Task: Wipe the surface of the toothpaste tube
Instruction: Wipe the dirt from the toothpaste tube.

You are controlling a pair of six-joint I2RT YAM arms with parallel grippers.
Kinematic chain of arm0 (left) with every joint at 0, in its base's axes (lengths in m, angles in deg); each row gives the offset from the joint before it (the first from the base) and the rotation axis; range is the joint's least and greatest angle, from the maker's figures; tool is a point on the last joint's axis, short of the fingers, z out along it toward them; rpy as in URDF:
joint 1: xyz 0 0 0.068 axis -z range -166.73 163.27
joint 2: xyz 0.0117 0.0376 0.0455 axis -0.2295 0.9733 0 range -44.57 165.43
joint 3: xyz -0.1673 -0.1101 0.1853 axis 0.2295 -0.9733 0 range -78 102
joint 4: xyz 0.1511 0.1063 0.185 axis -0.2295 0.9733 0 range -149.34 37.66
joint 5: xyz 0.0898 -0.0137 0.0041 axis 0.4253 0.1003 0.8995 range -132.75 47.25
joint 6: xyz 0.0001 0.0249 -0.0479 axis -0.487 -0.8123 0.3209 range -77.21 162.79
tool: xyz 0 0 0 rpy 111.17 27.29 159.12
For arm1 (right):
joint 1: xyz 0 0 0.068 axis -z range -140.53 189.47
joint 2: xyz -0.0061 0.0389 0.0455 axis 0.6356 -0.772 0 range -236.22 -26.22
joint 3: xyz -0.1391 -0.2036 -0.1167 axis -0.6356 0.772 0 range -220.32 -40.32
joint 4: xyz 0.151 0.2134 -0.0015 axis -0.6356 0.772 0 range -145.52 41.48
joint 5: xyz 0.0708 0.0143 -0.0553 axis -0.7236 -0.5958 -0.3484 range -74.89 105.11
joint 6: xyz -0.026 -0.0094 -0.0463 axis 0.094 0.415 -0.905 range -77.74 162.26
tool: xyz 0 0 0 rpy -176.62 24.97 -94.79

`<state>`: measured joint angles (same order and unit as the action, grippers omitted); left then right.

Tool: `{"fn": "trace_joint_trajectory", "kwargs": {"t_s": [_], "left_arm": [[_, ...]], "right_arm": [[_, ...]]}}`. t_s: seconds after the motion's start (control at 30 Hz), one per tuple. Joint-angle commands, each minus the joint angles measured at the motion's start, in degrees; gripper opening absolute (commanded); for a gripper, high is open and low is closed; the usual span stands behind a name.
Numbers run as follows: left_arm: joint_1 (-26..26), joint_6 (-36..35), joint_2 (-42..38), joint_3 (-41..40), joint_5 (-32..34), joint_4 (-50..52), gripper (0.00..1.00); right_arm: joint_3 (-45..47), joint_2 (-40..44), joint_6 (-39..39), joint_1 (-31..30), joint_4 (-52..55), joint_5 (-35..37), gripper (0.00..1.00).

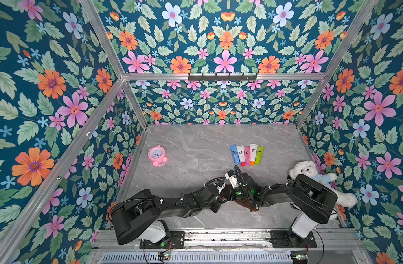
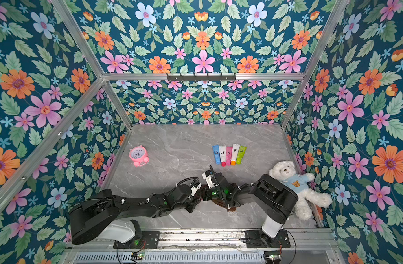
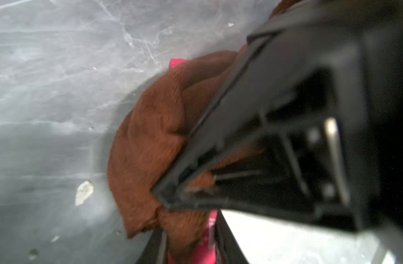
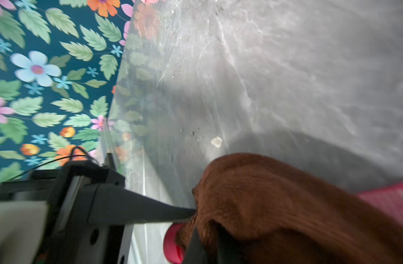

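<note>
A pink toothpaste tube (image 3: 211, 230) is held off the table between the jaws of my left gripper (image 3: 191, 248). A brown cloth (image 3: 150, 141) is draped over it. In the right wrist view the tube's round cap (image 4: 172, 242) and its flat pink tail (image 4: 392, 201) stick out from under the cloth (image 4: 276, 205). My right gripper (image 4: 202, 248) is shut on the cloth and presses it onto the tube. In both top views the two grippers meet at the table's front middle. There only a bit of cloth (image 1: 254, 208) (image 2: 230, 207) shows below the arms, and the tube is hidden.
Several coloured tubes (image 1: 246, 155) lie in a row behind the grippers. A pink alarm clock (image 1: 157, 156) stands at the left of the grey marble table (image 1: 196, 141). A white teddy bear (image 1: 304, 170) sits at the right wall, by the right arm's shoulder. Small white crumbs (image 3: 83, 192) lie on the table.
</note>
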<state>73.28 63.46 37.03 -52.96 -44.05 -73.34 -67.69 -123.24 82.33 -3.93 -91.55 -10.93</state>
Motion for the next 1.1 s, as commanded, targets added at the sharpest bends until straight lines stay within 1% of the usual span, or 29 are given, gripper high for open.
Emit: {"fn": "trace_joint_trajectory", "kwargs": {"t_s": [0.0,0.07,0.1,0.13,0.2,0.33,0.47,0.57,0.63,0.7,0.73,0.83,0.9,1.0,1.07], "left_arm": [[0.01,0.78,-0.56,-0.42,4.01,3.89,0.00],[0.20,0.72,-0.66,-0.28,4.11,3.96,0.00],[0.26,0.69,-0.66,-0.34,4.11,3.98,0.00],[0.23,0.69,-0.68,-0.35,4.11,3.98,0.00],[0.23,0.70,-0.69,-0.36,4.11,3.91,0.00],[0.22,0.66,-0.05,-0.08,4.06,3.98,0.00],[0.22,0.63,0.04,-0.03,4.37,4.07,0.00],[0.27,0.56,0.31,0.10,4.17,4.07,0.00],[0.24,0.61,0.37,0.17,4.28,4.07,0.00],[0.23,0.59,0.49,0.19,4.21,4.07,0.00],[0.20,0.60,0.36,0.14,4.25,4.07,0.00],[0.46,0.63,-0.34,-0.20,4.57,4.07,0.00],[0.42,0.69,-0.73,-0.29,4.81,4.07,0.00],[0.55,0.60,-0.30,0.08,4.93,4.38,0.00],[0.72,0.60,-0.47,-0.02,5.31,4.42,0.00]], "right_arm": [[3.09,-0.36,-2.02,6.27,16.04,2.46,0.00],[2.48,0.79,-4.39,8.55,19.69,5.63,0.00],[1.89,1.23,-5.21,8.52,21.15,6.67,0.00],[1.32,1.47,-5.53,8.43,21.99,6.62,0.00],[1.18,1.00,-4.73,7.69,19.82,4.13,0.00],[0.48,0.60,-2.93,1.87,18.27,2.61,0.00],[2.63,1.23,2.57,-3.75,12.34,0.26,0.00],[4.65,1.41,6.00,-6.69,8.12,0.29,0.00],[6.00,0.77,7.07,-7.05,5.39,0.41,0.00],[6.22,-0.08,6.69,-6.13,6.29,1.55,0.00],[6.24,-0.42,5.68,-4.70,7.51,1.86,0.00],[6.94,-1.22,3.22,3.19,8.04,0.94,0.00],[5.15,-1.51,0.54,7.55,10.94,0.64,0.00],[0.13,-0.69,-3.84,8.68,19.92,3.39,0.00],[-1.33,-0.38,-4.98,8.68,22.23,4.48,0.00]]}}
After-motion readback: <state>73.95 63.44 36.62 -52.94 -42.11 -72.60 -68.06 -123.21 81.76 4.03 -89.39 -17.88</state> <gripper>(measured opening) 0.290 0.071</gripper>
